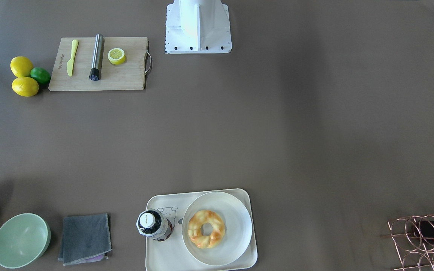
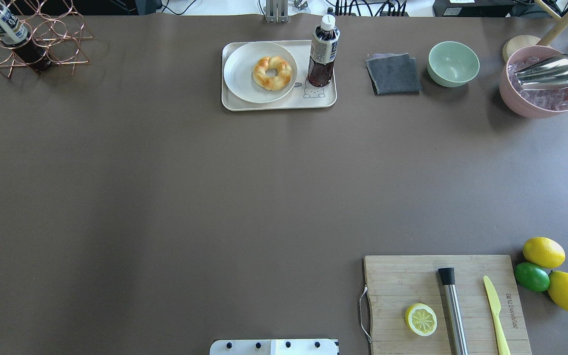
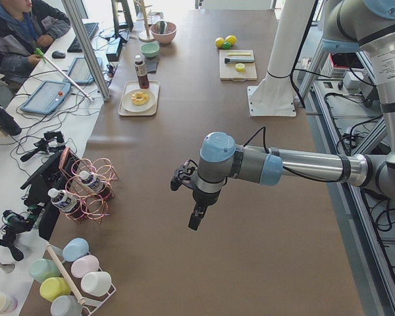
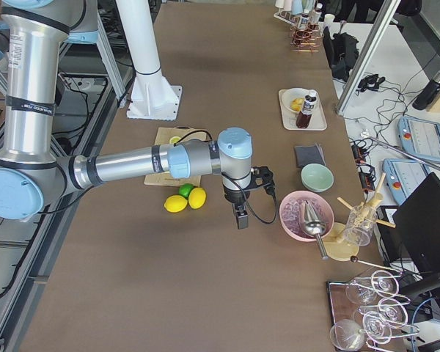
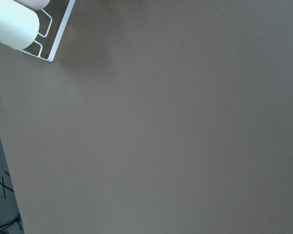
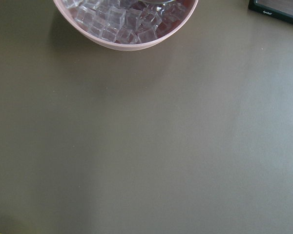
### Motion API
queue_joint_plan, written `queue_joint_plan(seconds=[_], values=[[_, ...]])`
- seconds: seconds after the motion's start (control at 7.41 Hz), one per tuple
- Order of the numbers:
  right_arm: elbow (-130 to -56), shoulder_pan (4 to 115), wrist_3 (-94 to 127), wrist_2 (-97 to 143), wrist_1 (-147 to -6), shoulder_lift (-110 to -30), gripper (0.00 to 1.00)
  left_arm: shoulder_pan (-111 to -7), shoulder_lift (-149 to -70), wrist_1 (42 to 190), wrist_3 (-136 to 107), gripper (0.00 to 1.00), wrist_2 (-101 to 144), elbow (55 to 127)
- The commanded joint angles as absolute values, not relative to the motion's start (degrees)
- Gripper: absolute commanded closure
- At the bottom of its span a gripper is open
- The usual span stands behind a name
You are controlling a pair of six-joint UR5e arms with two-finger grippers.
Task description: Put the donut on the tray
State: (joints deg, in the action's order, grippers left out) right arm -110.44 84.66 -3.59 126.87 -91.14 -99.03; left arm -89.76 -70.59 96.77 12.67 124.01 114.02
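Silver tubular arms (image 3: 309, 164), pale-blue joint caps (image 3: 217, 146), black cables (image 3: 260, 137); white base plate (image 1: 214, 42) with dark screws (image 1: 191, 48), top centre.

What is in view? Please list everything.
donut: 1, golden-yellow, on the plate
plate: 1, off-white, on the tray
tray: 1, cream, far table edge
bottle: 1, dark, upright on the tray
cloth: 1, grey, beside the tray
green bowl: 1, pale green, beside cloth
pink bowl: 1, pink, holds ice and steel scoop
cutting board: 1, wood, carries lemon slice, yellow knife, steel rod
lemons: 2, yellow, beside the board
lime: 1, green, by the lemons
wire rack: 1, copper, far corner, holds two more bottles
left pincer: 1, black, above bare table
right pincer: 1, black, near pink bowl
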Motion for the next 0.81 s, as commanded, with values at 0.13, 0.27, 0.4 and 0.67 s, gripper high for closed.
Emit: queue_joint_plan(seconds=[0.13,0.27,0.4,0.67], values=[[-110.2,84.5,-3.3,127.3,-88.4,-99.9,0.00,-89.7,-70.6,96.8,12.5,0.03,124.0,114.0],[-110.1,84.4,-3.0,127.7,-88.4,-99.9,0.00,-89.7,-70.6,96.8,12.6,0.03,124.0,114.2],[-110.3,84.4,-0.7,127.4,-88.3,-99.5,0.00,-89.7,-70.7,96.8,12.6,0.03,124.1,114.3],[-110.2,84.4,0.0,127.4,-88.3,-99.5,0.00,-89.7,-71.2,96.9,12.7,0.03,124.1,114.5]])
